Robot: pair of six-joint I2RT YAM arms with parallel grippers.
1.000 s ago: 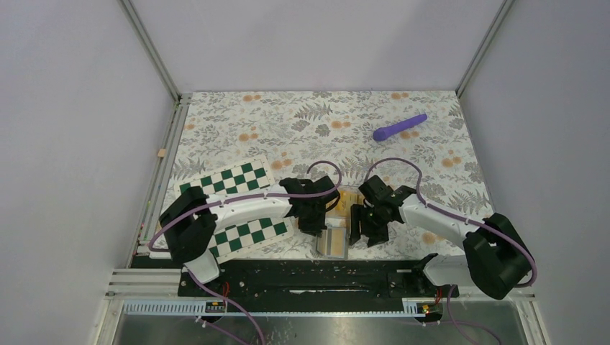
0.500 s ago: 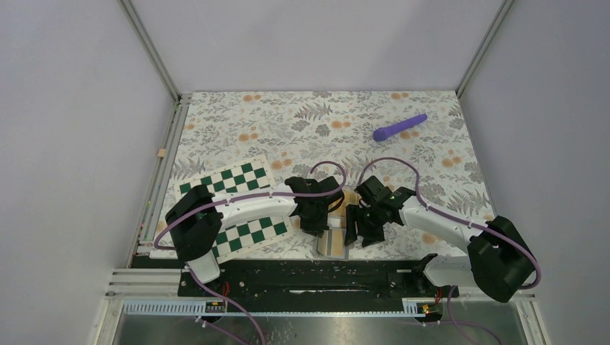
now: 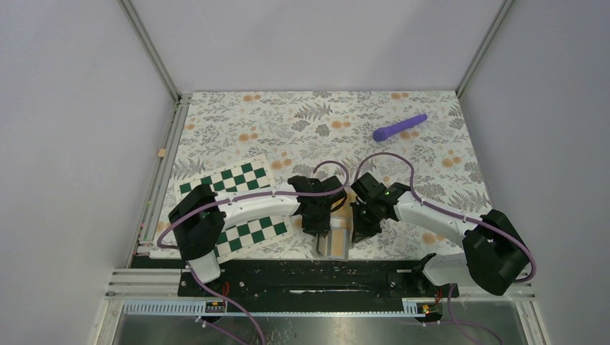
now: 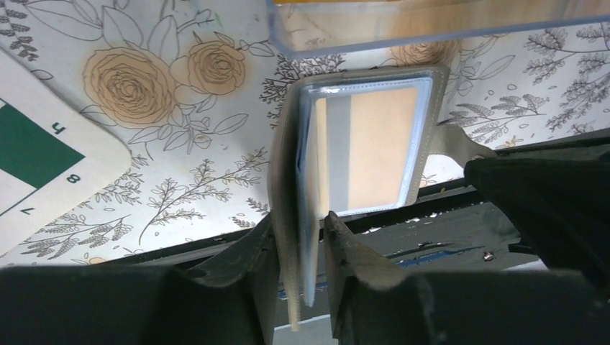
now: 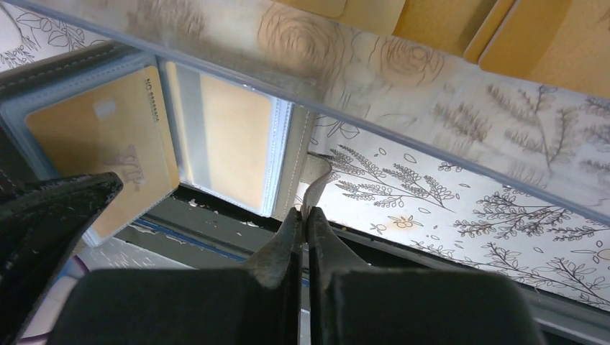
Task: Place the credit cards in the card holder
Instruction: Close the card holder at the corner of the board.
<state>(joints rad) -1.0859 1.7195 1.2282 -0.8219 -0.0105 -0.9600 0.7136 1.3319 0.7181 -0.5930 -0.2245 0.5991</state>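
Observation:
The grey card holder [image 3: 333, 244] lies open near the table's front edge, with orange-yellow credit cards [image 4: 381, 144] in its clear sleeves. More cards [image 5: 446, 29] lie in a clear tray [image 3: 346, 202] just behind it. My left gripper [image 4: 301, 218] stands open around the holder's cover and sleeves [image 4: 284, 180], with a gap at the right finger. My right gripper [image 5: 303, 213] is shut on the holder's grey tab [image 5: 316, 180]. In the top view the left gripper [image 3: 319, 228] and the right gripper [image 3: 357, 228] flank the holder.
A green-and-white chessboard [image 3: 230, 180] lies under the left arm, and its corner [image 4: 43, 158] shows in the left wrist view. A purple rod [image 3: 400, 127] rests at the back right. The black base rail [image 3: 302, 277] runs just in front of the holder.
My right gripper has shut on the holder's tab. The left gripper's jaws have parted from their grip on the holder's edge.

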